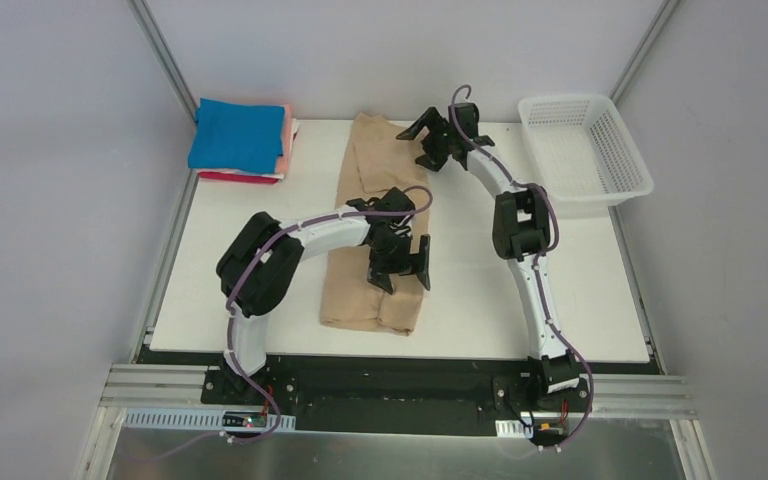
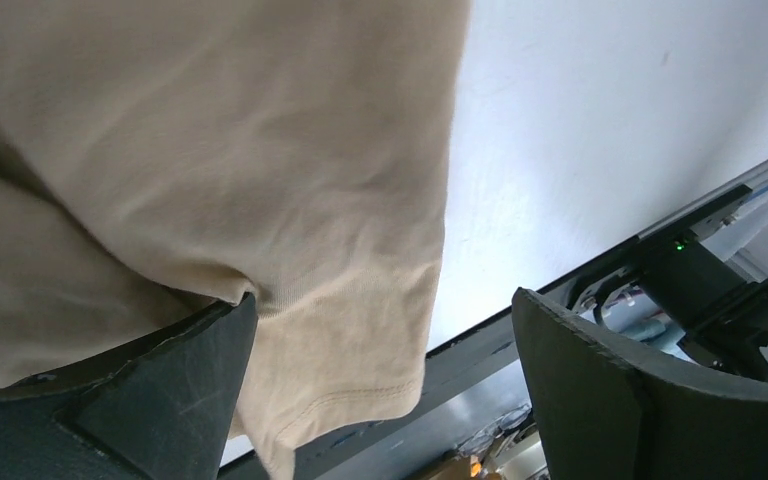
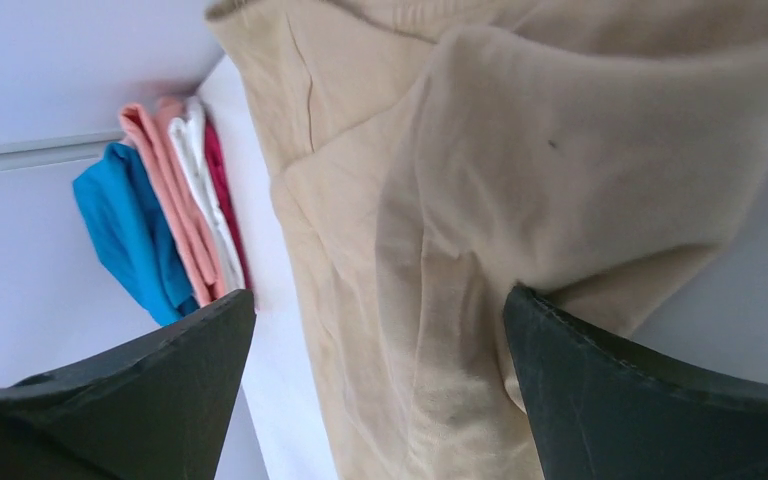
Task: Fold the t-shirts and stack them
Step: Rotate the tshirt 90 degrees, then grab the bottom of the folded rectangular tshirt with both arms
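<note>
The tan t-shirt (image 1: pixel 372 230) lies on the table as a long strip folded lengthwise, running from the far edge to the near edge. My left gripper (image 1: pixel 402 276) is open just above its near right part. In the left wrist view (image 2: pixel 380 385) the left finger is over the cloth (image 2: pixel 210 150) and the right finger is over bare table. My right gripper (image 1: pixel 421 144) is open at the shirt's far right corner, with tan cloth (image 3: pixel 480 200) between its jaws (image 3: pixel 380 385). The folded stack (image 1: pixel 240 140), blue on top of pink, white and red, sits at the far left and also shows in the right wrist view (image 3: pixel 160 220).
A white mesh basket (image 1: pixel 585 150) stands at the far right corner. The white table (image 1: pixel 520 300) ends in a black rail at the near edge (image 2: pixel 520 340). Grey walls and metal posts enclose the left, right and back.
</note>
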Available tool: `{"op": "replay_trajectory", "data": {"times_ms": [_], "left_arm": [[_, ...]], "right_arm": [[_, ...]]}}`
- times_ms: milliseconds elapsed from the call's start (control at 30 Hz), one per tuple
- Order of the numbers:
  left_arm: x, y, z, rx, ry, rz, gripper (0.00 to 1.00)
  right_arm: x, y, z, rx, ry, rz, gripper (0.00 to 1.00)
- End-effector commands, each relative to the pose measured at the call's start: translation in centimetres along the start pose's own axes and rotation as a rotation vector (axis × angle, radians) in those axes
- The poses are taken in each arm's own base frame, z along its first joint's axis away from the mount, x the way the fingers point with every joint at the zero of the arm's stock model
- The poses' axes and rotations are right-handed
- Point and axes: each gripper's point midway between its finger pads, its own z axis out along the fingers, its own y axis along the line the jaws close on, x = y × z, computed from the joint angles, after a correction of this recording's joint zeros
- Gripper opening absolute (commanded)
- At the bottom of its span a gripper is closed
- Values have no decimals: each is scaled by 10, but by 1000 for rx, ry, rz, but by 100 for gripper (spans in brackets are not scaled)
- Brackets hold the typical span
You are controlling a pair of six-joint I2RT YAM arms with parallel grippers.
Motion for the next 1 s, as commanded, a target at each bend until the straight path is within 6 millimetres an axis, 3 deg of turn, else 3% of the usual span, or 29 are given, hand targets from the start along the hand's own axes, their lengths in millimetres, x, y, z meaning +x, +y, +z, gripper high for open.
{"op": "replay_trajectory", "data": {"times_ms": [0, 133, 233, 433, 500, 567, 667, 833, 967], "left_arm": [[3, -27, 18, 25, 17, 20, 100], [10, -35, 28, 21, 35, 17, 100], [6, -32, 9, -4, -42, 40, 100], [12, -40, -57, 2, -246, 218, 100], [22, -37, -75, 18, -274, 250, 100], [33, -24, -89, 10, -310, 253, 100], [45, 13, -108, -76, -395, 197, 100], [57, 101, -121, -320, -540, -28, 100], [67, 131, -111, -347, -524, -178, 100]], "right_arm": [[6, 20, 33, -93, -53, 27, 99], [1, 43, 34, -172, -74, 25, 99], [1, 65, 9, -170, -51, -84, 99], [-16, 126, -89, -124, -129, -327, 100], [-17, 131, -118, -74, -153, -373, 99], [-14, 122, -144, 1, -170, -397, 99], [9, 87, -181, 130, -146, -407, 99], [85, 0, -237, 290, -56, -291, 99], [151, -36, -271, 224, -19, -145, 99]]}}
